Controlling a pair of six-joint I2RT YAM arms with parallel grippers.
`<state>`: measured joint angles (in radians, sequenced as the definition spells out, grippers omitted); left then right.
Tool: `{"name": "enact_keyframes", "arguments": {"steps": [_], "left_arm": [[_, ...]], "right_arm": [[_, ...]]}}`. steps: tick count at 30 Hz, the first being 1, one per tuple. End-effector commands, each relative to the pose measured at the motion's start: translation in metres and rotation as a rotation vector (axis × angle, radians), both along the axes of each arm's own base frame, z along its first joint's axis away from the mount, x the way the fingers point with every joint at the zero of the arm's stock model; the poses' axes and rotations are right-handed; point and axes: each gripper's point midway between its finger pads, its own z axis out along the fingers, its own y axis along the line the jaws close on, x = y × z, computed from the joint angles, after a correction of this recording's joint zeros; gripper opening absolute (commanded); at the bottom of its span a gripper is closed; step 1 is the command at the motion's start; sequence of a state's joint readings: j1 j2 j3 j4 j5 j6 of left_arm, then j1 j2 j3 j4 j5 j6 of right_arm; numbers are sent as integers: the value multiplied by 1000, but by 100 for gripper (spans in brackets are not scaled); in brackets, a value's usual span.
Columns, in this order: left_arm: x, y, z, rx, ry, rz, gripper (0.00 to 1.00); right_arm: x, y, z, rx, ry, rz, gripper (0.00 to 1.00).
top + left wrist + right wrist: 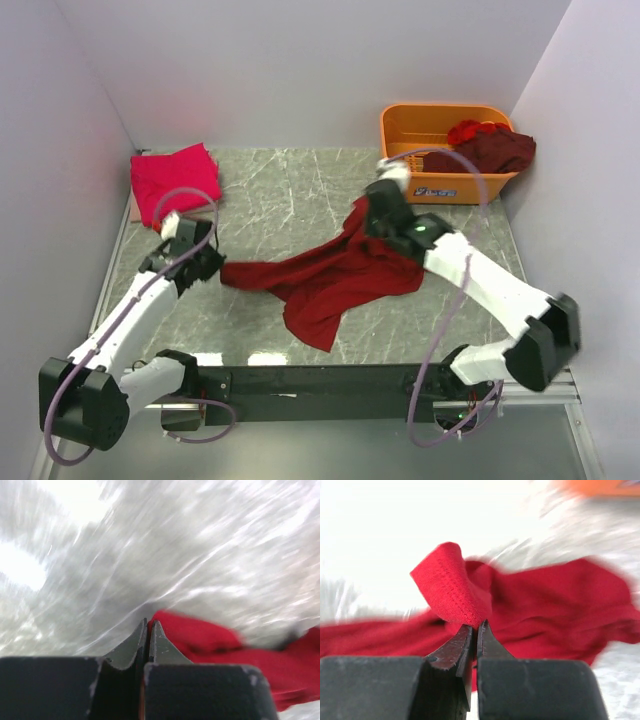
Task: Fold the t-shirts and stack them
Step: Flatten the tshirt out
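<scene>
One crimson cloth t-shirt (330, 280), left of orange plastic basket (398, 125), pinched by left gripper (149, 623) and right gripper (476, 626), both closed. One folded pink t-shirt (172, 180), further left. Two reddish garments (490, 148) inside basket.

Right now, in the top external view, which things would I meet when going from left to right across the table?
pink t-shirt → left gripper → crimson t-shirt → orange basket. The right gripper overlaps the crimson t-shirt, so it is left out.
</scene>
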<state>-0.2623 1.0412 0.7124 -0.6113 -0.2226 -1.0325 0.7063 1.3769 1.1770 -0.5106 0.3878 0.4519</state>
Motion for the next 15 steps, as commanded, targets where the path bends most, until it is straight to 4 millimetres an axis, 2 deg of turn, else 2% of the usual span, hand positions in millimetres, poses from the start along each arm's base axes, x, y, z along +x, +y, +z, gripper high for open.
{"name": "enact_keyframes", "arguments": {"steps": [1, 2, 3, 4, 5, 7, 8, 9, 10, 11, 13, 14, 15], "left_arm": [[39, 18, 74, 91, -183, 70, 1], [46, 20, 90, 102, -215, 80, 0], [57, 21, 123, 102, -289, 91, 1], [63, 26, 137, 129, -319, 115, 0], [70, 29, 168, 132, -385, 131, 0], [75, 38, 197, 162, -443, 170, 0], [76, 41, 228, 152, -504, 188, 0], [76, 43, 242, 156, -531, 197, 1], [75, 44, 258, 154, -566, 197, 1], [73, 43, 287, 141, -633, 187, 1], [63, 44, 320, 124, -720, 181, 1], [52, 47, 348, 108, -798, 182, 1], [51, 48, 356, 111, -820, 183, 1]], "right_arm": [[18, -52, 81, 98, -216, -162, 0], [19, -62, 99, 111, -258, -187, 0], [21, -72, 126, 121, -325, -199, 0], [18, -85, 151, 142, -386, -226, 0], [18, -100, 180, 148, -449, -256, 0], [10, -120, 216, 160, -534, -287, 0], [7, -129, 231, 160, -567, -303, 0], [-1, -137, 258, 158, -625, -296, 0], [-6, -140, 272, 159, -654, -290, 0], [-16, -144, 298, 174, -699, -279, 0], [-29, -148, 322, 170, -744, -253, 0], [-41, -149, 342, 185, -782, -221, 0], [-49, -151, 353, 195, -808, -206, 0]]}}
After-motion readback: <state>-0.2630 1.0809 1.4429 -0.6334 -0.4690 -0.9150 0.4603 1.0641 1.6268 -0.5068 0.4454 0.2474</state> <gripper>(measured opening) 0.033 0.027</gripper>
